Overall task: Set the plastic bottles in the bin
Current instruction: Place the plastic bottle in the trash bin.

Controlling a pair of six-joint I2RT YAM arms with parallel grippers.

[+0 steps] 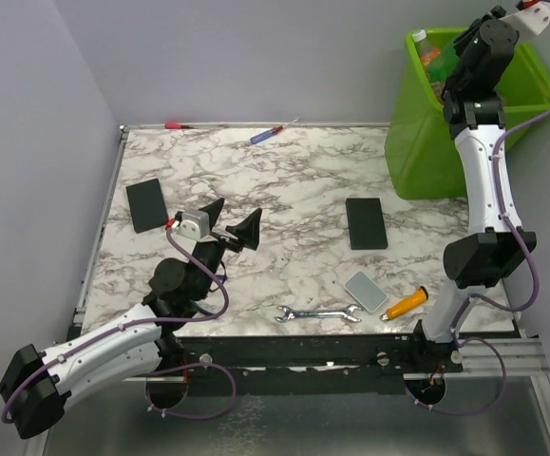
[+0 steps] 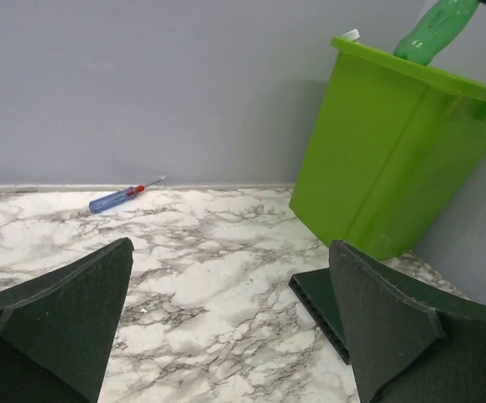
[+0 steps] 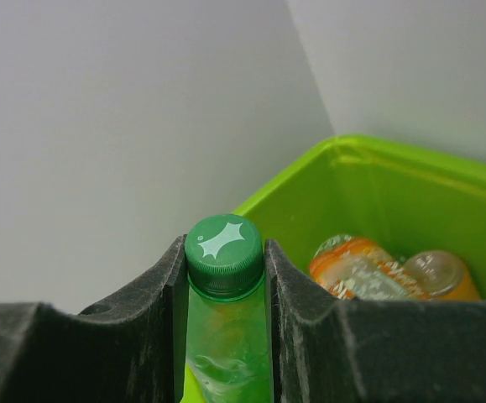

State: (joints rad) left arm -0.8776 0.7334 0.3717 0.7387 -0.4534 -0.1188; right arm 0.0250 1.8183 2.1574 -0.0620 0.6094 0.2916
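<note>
My right gripper (image 1: pixel 466 59) is high over the lime-green bin (image 1: pixel 417 142), shut on a green plastic bottle (image 3: pixel 226 336) by its neck, just under the green cap. In the left wrist view that bottle (image 2: pixel 434 29) hangs above the bin's rim (image 2: pixel 410 71). Inside the bin (image 3: pixel 377 185) lie orange bottles (image 3: pixel 352 262), which also show in the top view (image 1: pixel 431 57). My left gripper (image 1: pixel 232 228) is open and empty, well above the marble table left of centre; its fingers (image 2: pixel 66 311) stand wide apart. No bottles show on the table.
Two black slabs (image 1: pixel 145 204) (image 1: pixel 366 223), a grey slab (image 1: pixel 366 292), a wrench (image 1: pixel 317 313) and an orange-handled screwdriver (image 1: pixel 406 304) lie on the table. A blue screwdriver (image 1: pixel 270 131) and a red tool (image 1: pixel 175 124) lie by the back wall.
</note>
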